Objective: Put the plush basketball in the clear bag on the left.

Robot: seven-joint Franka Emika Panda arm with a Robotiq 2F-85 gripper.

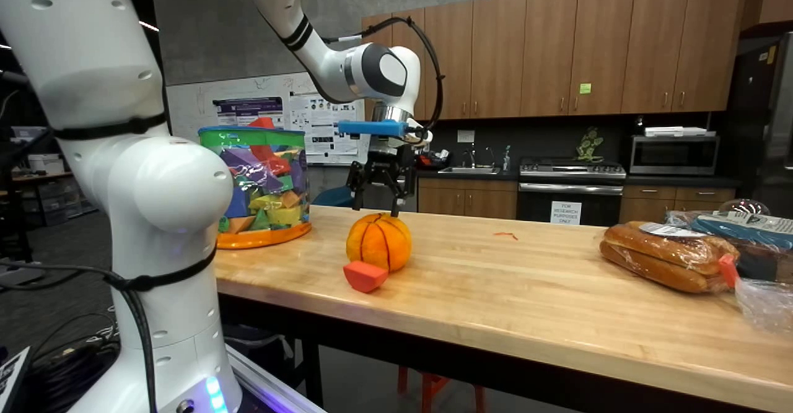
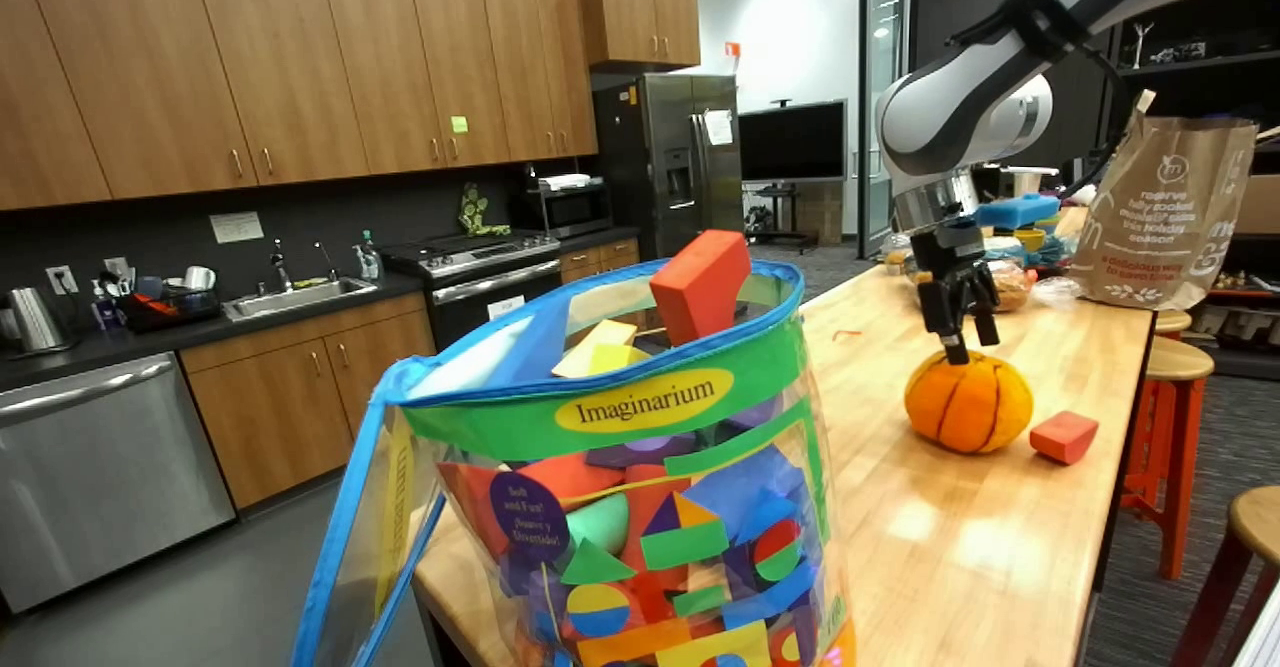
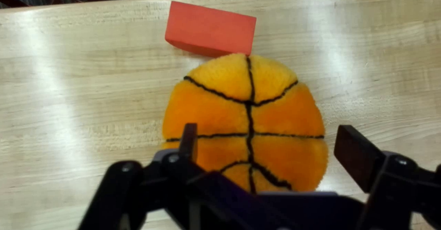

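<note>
The plush basketball (image 3: 220, 109) rests on the worktop (image 1: 508, 295), orange with dark seam lines. Above the basketball hangs the end effector (image 2: 972, 347), pointing down, its fingers (image 3: 358, 157) spread apart. In the wrist view one finger overlaps the basketball and the other shows just outside its outline; whether either tip touches the plush, I cannot tell. A red block (image 3: 210, 30) lies just beside the basketball, between it and an edge of the worktop; contact between the two is unclear. In both exterior views the clear bag (image 2: 490, 429), full of green, blue, purple and red pieces (image 2: 685, 545), stands upright to the left of the basketball and apart from it. In an exterior view a thin red strip (image 1: 506, 236) lies behind the basketball and to its right, while wrapped brown bread (image 1: 663, 255) lies farther right, well apart from it. In an exterior view a brown paper bag (image 2: 1160, 217) stands well beyond the basketball, on its right. In an exterior view a stove (image 1: 573, 187) and a microwave (image 1: 674, 156) stand far behind the basketball and to its right.
</note>
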